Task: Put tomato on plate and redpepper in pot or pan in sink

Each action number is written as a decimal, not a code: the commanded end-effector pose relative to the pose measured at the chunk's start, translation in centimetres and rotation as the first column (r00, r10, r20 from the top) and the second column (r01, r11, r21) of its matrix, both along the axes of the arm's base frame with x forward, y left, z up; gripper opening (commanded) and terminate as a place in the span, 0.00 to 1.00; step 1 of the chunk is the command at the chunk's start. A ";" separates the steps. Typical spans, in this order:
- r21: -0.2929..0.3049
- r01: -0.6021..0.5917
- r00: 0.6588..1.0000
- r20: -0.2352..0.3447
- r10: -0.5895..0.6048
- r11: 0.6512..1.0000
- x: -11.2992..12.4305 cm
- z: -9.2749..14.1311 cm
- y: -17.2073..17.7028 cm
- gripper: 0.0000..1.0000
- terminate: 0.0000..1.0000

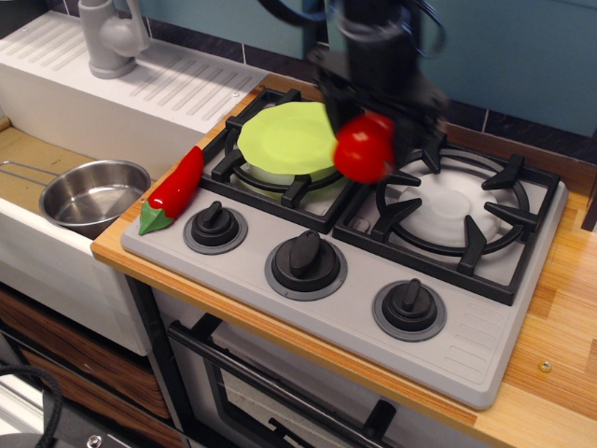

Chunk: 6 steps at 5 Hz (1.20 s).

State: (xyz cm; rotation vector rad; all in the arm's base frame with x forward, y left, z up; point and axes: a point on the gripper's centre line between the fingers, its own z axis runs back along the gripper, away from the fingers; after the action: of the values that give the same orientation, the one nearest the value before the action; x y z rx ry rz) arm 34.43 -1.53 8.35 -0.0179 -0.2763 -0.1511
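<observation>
a: nearest the camera, three black knobs (305, 257) line the grey stove front (373, 317), set in a wooden worktop (550, 373). what lies just behind them?

b: at the stove's left edge, the redpepper (175, 189), long and slim, green stem toward us, untouched. beside it and lower down, the steel pot (91, 194) sits empty in the sink (56, 121).

a: and the tomato?

b: the tomato (365, 147) hangs off the grate, clamped in the end effector (373, 140), which is blurred with motion. it is over the gap between the burners, just beside the right rim of the lime plate (284, 138) on the far left burner.

a: how would it handle?

b: judging by the gloss, smooth hard plastic, light and stiff, likely slippery. a round thing wants the pads across its widest part; any lower and it could squirt out.

a: and the pepper, when its turn comes?

b: probably the same slick plastic. across the thick middle, square to its length, looks safest.

a: farthest back?

b: the ribbed draining board (159, 79) and grey tap (110, 37).
</observation>
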 end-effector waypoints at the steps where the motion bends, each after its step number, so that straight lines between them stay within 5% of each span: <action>1: 0.005 0.051 0.997 0.053 -0.051 0.999 1.8 1.0 2.9 0.00 0.00; 5: -0.025 0.085 0.995 0.062 -0.084 0.996 3.3 -0.6 5.8 0.00 0.00; 6: -0.015 0.088 0.994 0.061 -0.087 0.996 3.2 -0.5 5.5 1.00 0.00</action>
State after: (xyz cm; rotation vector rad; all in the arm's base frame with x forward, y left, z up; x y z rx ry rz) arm 36.83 3.98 6.11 -0.0615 -0.2863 -0.2259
